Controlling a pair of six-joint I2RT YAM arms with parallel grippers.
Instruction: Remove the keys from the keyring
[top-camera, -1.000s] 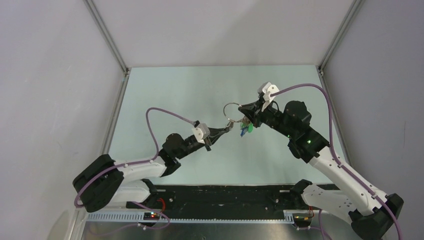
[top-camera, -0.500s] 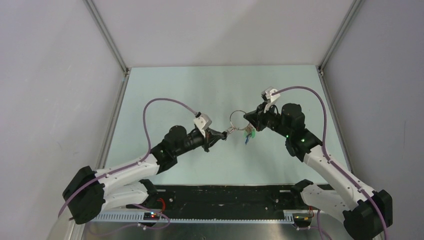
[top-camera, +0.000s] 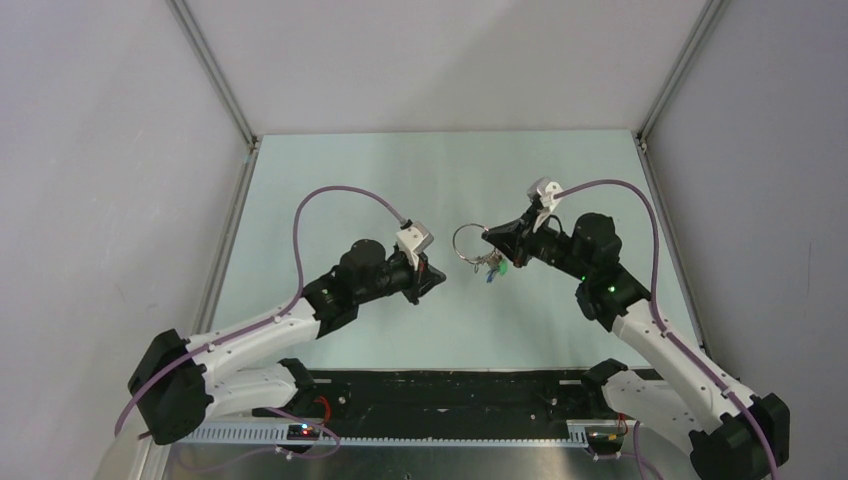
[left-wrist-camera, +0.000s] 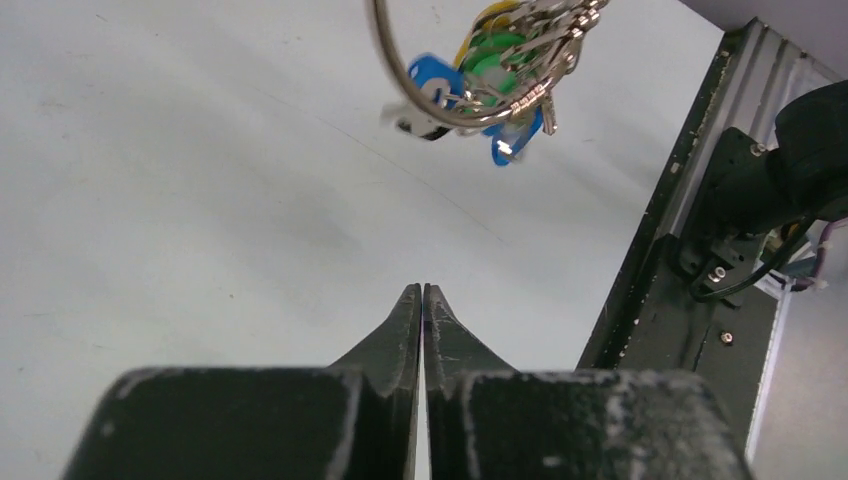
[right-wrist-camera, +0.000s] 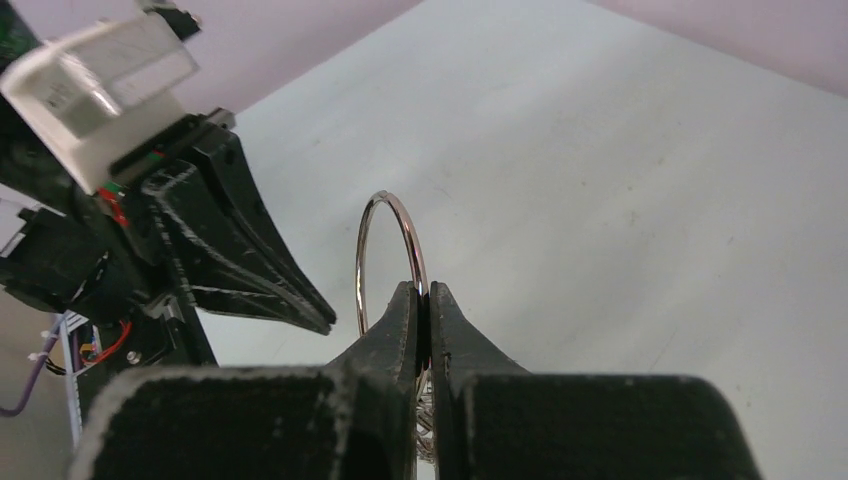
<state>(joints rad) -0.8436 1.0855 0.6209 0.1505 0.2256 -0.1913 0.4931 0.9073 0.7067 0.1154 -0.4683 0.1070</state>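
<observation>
My right gripper (top-camera: 489, 236) is shut on the thin silver keyring (top-camera: 466, 241) and holds it above the table; in the right wrist view the keyring (right-wrist-camera: 385, 205) stands up from between the shut tips (right-wrist-camera: 421, 292). The keys (top-camera: 491, 265), with blue, green and yellow heads, hang bunched under the ring; they also show in the left wrist view (left-wrist-camera: 490, 72) at the top. My left gripper (top-camera: 441, 277) is shut and empty, a little left of and below the ring, apart from it. Its tips (left-wrist-camera: 421, 291) are pressed together.
The pale green table top (top-camera: 400, 180) is walled by grey panels on the left, back and right. A black rail (top-camera: 450, 390) runs along the near edge by the arm bases; it shows at the right of the left wrist view (left-wrist-camera: 690, 260).
My left gripper is now apart from the key bunch and a little lower, shut and empty. My right gripper still holds the ring, lowered slightly.
</observation>
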